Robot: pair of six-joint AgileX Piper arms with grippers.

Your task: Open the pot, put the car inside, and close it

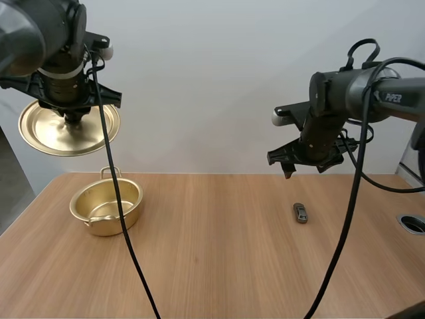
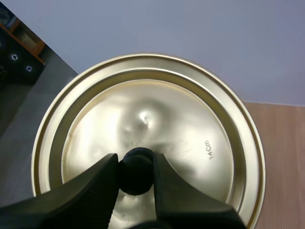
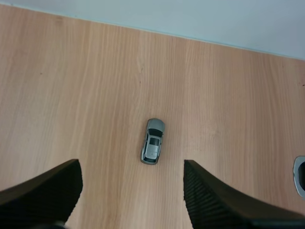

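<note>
- Two arms are up, both clear of the table. The opening step looks done.
- Left gripper is clamped on the black knob of the gold lid. It holds the lid high, above and a bit behind the pot.
- Pot is gold and uncovered and sits on the table's left side. Nothing inside that I can make out.
- Car is a small silver toy lying flat on the table's right side, well apart from the pot, with nothing touching it.
- Right gripper hangs above the car with its fingers spread wide and nothing between them. In the right wrist view the car sits about midway between the two fingers, its long axis running along the gap.
- Step in hand, my read: picking up the car. The lid is off and the car is not yet grasped.
- The next move calls for a straight drop, then closing the fingers across the car's narrow sides. That lineup already looks about right.
- The car is low, so the tips would have to get nearly down to the wood before pinching.
- Risk: it has wheels, so an off-centre squeeze could roll it or shoot it out.
- Left to do: carry the car to the pot, release it low inside, and put the lid back on.
</note>
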